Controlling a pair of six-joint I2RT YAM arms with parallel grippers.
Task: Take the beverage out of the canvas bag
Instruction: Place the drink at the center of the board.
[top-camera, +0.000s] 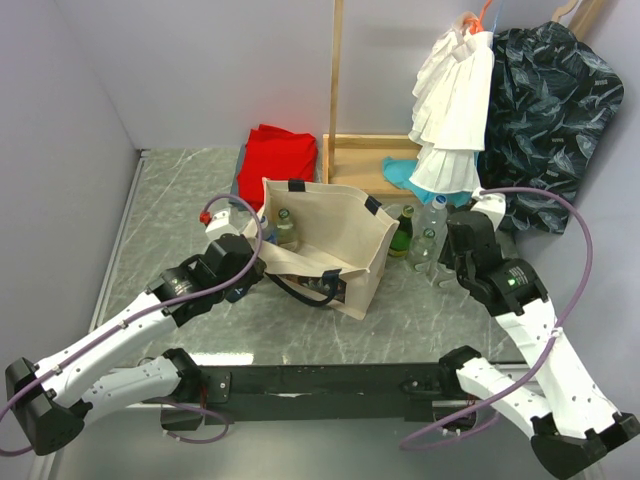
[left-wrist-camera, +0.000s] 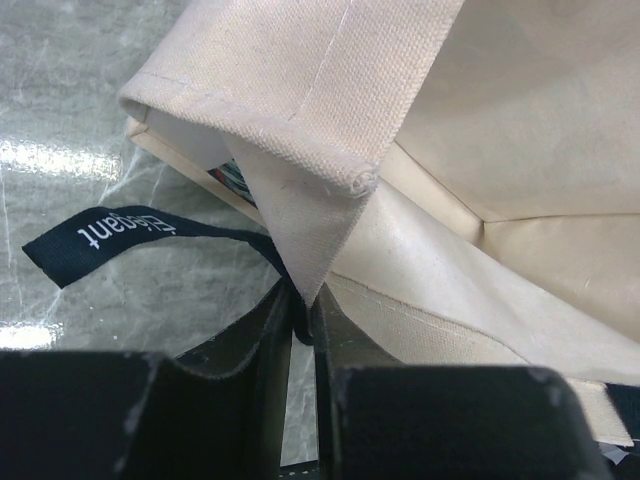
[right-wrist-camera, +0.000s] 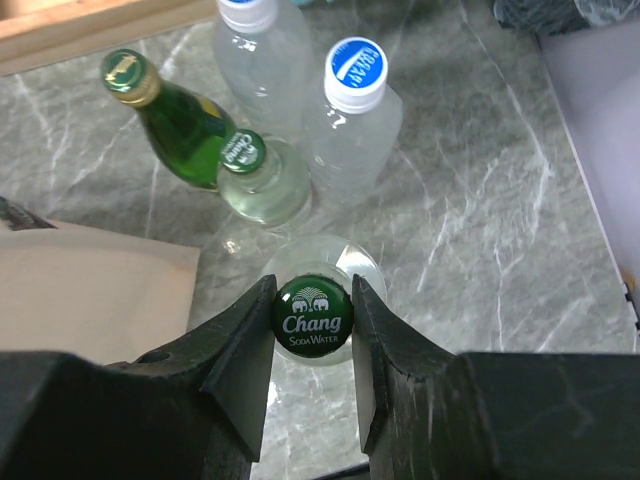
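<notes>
While your right fingers (right-wrist-camera: 240, 350) pinch the clear glass, green-capped soda bottle (right-wrist-camera: 312, 322) held above the grey marbled surface (right-wrist-camera: 480, 200) just right of the boxy beige canvas bag (top-camera: 330, 225), your left fingers (left-wrist-camera: 255, 345) clamp its rim; the set-down isn't finished, so keep hold and lower the bottle to the table.

The canvas bag (top-camera: 340, 215) is beige with navy handles. The cloth (top-camera: 278, 160) is red, the table (top-camera: 180, 200) grey marble with pale veins, the shirt (top-camera: 550, 110) dark with a leaf print. The soda bottle (right-wrist-camera: 312, 318) has a green cap lettered white.
</notes>
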